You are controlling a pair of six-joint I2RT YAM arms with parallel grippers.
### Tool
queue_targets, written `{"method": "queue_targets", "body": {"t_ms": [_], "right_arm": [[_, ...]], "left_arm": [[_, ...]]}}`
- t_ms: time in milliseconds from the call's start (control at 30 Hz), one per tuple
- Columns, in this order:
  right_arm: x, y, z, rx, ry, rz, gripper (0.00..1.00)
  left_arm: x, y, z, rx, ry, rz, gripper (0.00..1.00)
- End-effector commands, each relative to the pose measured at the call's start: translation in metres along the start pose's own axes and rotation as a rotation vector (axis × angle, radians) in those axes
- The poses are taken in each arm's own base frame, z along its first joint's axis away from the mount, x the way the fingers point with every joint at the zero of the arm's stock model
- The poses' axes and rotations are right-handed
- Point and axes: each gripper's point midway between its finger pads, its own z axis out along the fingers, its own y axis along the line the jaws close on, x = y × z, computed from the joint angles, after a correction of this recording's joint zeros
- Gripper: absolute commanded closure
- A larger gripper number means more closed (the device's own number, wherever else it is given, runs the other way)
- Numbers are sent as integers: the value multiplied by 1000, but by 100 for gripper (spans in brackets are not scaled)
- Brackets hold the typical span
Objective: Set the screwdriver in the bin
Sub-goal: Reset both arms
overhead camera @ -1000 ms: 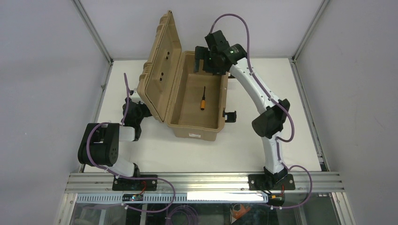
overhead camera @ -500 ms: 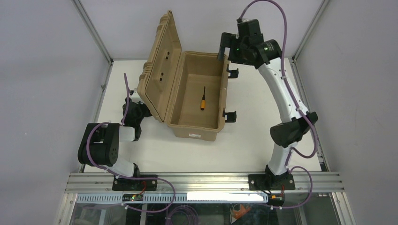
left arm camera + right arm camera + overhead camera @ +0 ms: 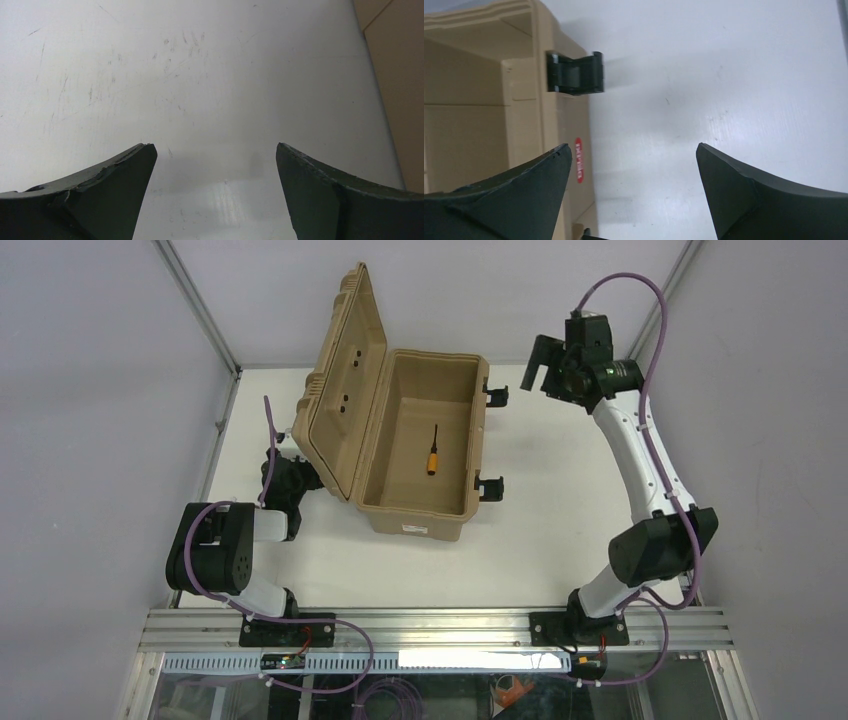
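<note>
Between grey walls (image 3: 90,390): scuffed white table (image 3: 560,525), open bin (image 3: 415,517).

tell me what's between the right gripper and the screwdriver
In the top view, from the right gripper: a strip of bare table, then the bin wall carrying a black latch. The screwdriver lies inside on the floor.

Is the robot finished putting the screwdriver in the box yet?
It looks finished. Done: the screwdriver lies on the floor of the open bin. In hand: nothing. The right gripper is open and empty beside the bin, and the left gripper is open over the table. Left: nothing for the task, though the lid stands open.
</note>
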Motion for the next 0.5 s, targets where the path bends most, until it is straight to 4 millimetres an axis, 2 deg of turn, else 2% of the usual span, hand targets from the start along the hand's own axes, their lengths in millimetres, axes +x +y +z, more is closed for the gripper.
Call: {"method": "queue_targets", "body": {"t_ms": [0, 233, 467], "right_arm": [[-16, -20, -6, 24, -127, 26, 0], [21, -50, 24, 84, -81, 37, 1], [53, -65, 52, 114, -83, 47, 0]], "left_arm": [[-19, -3, -2, 21, -64, -10, 1], [-19, -3, -2, 21, -63, -10, 1], [-19, -3, -2, 20, -64, -10, 1]]}}
